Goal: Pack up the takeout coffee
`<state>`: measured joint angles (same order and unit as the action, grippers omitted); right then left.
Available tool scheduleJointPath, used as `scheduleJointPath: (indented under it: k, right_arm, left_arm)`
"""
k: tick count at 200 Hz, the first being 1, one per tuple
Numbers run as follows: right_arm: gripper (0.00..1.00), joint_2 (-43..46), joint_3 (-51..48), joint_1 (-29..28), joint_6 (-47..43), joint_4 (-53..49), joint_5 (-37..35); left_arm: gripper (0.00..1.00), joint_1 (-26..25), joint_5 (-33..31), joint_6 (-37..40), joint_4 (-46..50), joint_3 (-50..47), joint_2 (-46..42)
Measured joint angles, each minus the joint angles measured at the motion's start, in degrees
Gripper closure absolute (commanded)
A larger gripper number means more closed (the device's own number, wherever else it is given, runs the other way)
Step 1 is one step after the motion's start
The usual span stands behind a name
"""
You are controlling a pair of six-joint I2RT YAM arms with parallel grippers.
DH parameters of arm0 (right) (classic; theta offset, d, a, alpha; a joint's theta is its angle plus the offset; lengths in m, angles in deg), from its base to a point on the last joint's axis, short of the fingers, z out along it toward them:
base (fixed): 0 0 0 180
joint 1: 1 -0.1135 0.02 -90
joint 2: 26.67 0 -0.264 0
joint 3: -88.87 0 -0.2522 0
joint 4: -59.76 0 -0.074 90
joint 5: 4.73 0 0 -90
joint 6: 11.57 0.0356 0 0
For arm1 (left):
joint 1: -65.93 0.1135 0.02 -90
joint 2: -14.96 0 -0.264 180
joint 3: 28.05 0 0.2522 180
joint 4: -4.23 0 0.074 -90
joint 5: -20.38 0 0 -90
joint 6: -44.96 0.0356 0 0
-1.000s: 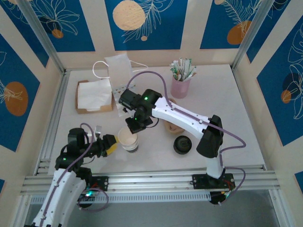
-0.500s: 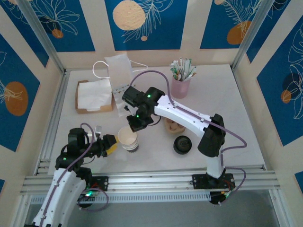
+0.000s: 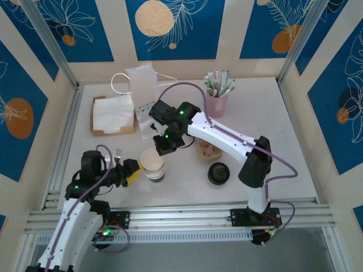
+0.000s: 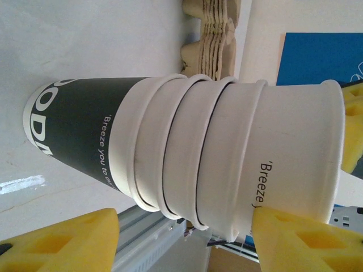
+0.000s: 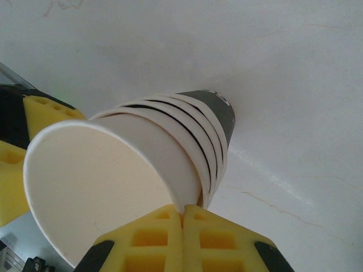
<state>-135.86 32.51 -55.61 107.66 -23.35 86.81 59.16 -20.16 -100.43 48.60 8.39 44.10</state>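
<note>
Napkins (image 3: 112,113) and straws (image 3: 220,83) sit behind stacked cups (image 3: 153,166).

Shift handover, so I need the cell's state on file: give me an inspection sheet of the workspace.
Surface: white table, faint scuffs.
Job's things: black lid right of the cup stack, standing free; a cup under it cannot be made out.
Clutter: stack of paper cups, paper bag, napkin tray, pink cup of straws, pulp carriers.
Grippers: right gripper jaws shut on the top cup at its rim; left gripper jaws open beside the stack.
Cables: purple cable loops above the right arm, off the table's things.
Surroundings: blue-and-cream wall panels, metal frame.
</note>
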Motion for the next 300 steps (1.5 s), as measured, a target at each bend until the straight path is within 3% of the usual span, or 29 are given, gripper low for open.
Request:
scheduleJointPath:
  k: [123,189,233,300]
  right_arm:
    - [0.99,6.8,4.5,3.76,-0.07,-0.76,2.19]
    - [0.98,12.85,4.28,7.98,-0.72,-1.53,2.21]
    - [0.98,23.1,-4.0,13.42,-1.27,-0.7,1.7]
    - [0.98,26.8,-21.05,15.98,-1.33,2.21,1.27]
  left_arm:
    - [0.36,0.0,-0.44,0.44,0.31,1.66,1.55]
    - [0.14,0.0,-2.84,4.46,4.81,9.01,2.16]
    - [0.0,0.0,-6.8,10.27,10.84,18.25,2.6]
    - [0.0,-0.55,-10.67,15.45,13.64,24.74,5.81]
